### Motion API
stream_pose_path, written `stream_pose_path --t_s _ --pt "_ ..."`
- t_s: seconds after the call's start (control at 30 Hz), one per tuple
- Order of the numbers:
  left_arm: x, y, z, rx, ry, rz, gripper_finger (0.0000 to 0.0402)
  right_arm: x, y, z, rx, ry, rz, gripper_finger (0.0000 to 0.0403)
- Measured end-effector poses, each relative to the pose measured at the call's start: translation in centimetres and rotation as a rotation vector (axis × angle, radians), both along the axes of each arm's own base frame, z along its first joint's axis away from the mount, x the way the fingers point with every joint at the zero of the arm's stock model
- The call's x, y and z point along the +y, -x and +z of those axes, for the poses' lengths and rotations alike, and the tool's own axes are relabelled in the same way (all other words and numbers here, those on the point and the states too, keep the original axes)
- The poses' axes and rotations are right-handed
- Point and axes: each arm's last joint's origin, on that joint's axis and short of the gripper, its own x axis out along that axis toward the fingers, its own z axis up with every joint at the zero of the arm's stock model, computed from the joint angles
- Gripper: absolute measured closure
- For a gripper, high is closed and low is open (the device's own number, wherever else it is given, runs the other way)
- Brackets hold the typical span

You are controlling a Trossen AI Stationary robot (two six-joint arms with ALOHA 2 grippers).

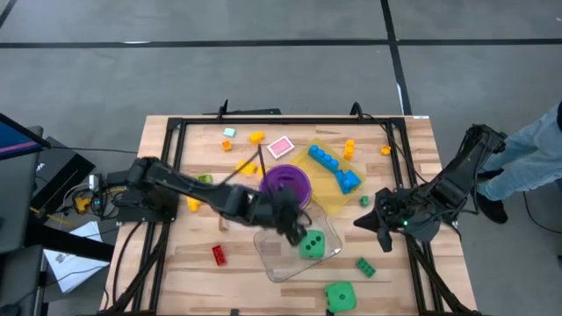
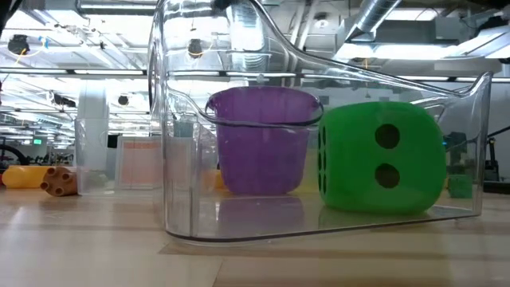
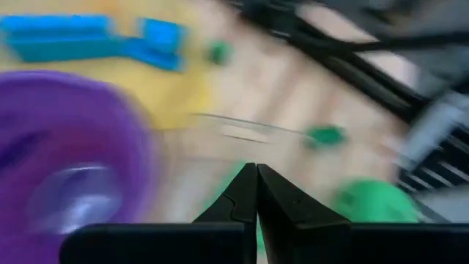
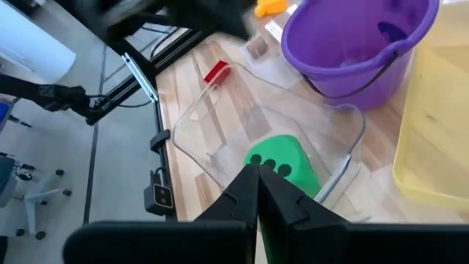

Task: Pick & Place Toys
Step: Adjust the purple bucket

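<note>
Right, from the high view I see my left hand [image 1: 294, 230] reaching across the surface [image 1: 184, 263] to above the far part of the clear tub [image 1: 279, 262], fingers pressed together and holding nothing. One green die [image 1: 312, 245] sits inside that tub; the second die [image 1: 340, 296] lies on the wood near the front edge, well apart. The purple cup [image 1: 287, 181] stands just behind the tub, beside the yellow tray [image 1: 327, 195], which carries blue bricks [image 1: 334, 167]. A red brick [image 1: 218, 254] lies front left, a small green brick [image 1: 365, 267] front right, and orange and yellow bits [image 1: 255, 138] are scattered along the far side. My right hand [image 1: 384, 239] waits at the right side, also pinched shut and empty.

In the low view, the tub [image 2: 175, 159] fills the frame with the die [image 2: 382, 158] resting on its floor, two dots facing me, and the cup [image 2: 263, 139] seen through the plastic behind it.

The left wrist view is blurred, but its fingers [image 3: 242, 194] meet tip to tip above the cup [image 3: 66, 154] and something green [image 3: 370, 199].

In the right wrist view the closed fingers [image 4: 245, 192] point at the die [image 4: 282, 163] in the tub [image 4: 198, 132], with the cup [image 4: 352, 44] beyond.
</note>
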Motion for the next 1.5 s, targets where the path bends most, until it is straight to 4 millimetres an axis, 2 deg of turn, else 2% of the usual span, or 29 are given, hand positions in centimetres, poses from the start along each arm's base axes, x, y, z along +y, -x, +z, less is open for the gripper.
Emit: stream_pose_path --t_s 0.1,0.23,0.4,0.6,0.77,1.03,1.27,1.4,1.5 --pt "2.5 0.1 -0.3 0.077 -0.013 0.051 0.0401 -0.2 0.2 0.2 -0.012 0.007 0.006 0.0403" --pt "5.3 -0.2 -1.8 0.213 -0.004 0.042 0.0401 -0.3 0.2 0.3 -0.016 0.015 0.009 0.0403" --pt "6.9 -0.2 -3.0 0.338 0.002 0.017 0.0401 -0.3 0.2 0.3 -0.018 0.012 0.009 0.0403" --pt "6.9 -1.2 -5.4 0.421 0.037 -0.048 0.0401 -0.3 0.2 0.3 -0.020 0.016 0.005 0.0403" --pt "6.6 -1.3 -5.8 0.435 0.051 -0.062 0.0401 -0.3 0.2 0.3 -0.021 0.015 0.005 0.0403" --pt "6.0 -1.5 -5.7 0.415 0.111 -0.115 0.0401 -0.2 0.2 0.3 -0.021 0.028 0.015 0.0403" --pt "4.7 -1.3 -5.7 0.419 0.131 -0.164 0.0401 -0.2 0.2 0.3 -0.021 0.028 0.015 0.0403" --pt "4.7 -1.1 -5.4 0.406 0.079 -0.123 0.0401 -0.2 0.2 0.3 -0.021 0.028 0.015 0.0403" --pt "5.1 -0.8 -4.2 0.357 0.026 -0.055 0.0401 -0.2 0.2 0.3 -0.021 0.028 0.015 0.0403"
